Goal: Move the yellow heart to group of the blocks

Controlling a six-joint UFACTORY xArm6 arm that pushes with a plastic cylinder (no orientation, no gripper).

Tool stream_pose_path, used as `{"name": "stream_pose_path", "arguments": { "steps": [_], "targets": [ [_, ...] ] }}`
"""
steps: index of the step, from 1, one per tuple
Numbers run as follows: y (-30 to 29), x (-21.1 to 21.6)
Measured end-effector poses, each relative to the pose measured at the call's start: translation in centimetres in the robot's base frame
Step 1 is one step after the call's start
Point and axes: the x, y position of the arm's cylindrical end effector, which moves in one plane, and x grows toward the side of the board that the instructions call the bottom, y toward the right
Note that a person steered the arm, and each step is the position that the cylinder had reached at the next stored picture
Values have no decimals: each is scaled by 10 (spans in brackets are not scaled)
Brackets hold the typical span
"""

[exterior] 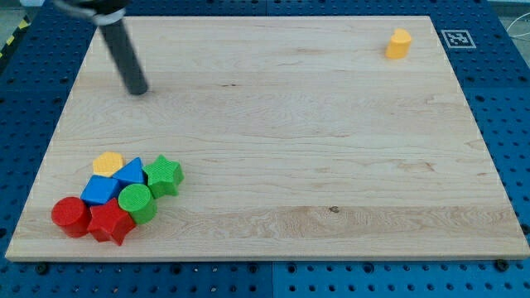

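The yellow heart (398, 44) stands alone near the board's top right corner. A tight group of blocks lies at the bottom left: a yellow block (108, 163), a blue triangular block (130, 172), a blue block (100, 190), a green star (163, 175), a green cylinder (136, 201), a red cylinder (70, 216) and a red star (111, 222). My tip (137, 90) rests on the board at the upper left, far left of the yellow heart and well above the group.
The wooden board (273, 149) lies on a blue perforated table. A black-and-white marker tag (456, 38) sits just off the board's top right corner.
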Motion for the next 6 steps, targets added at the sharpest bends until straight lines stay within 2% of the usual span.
{"name": "stream_pose_path", "arguments": {
  "steps": [1,2,3,5,6],
  "targets": [
    [46,-74],
    [127,-122],
    [217,-146],
    [380,-147],
    [438,-129]
  ]
}}
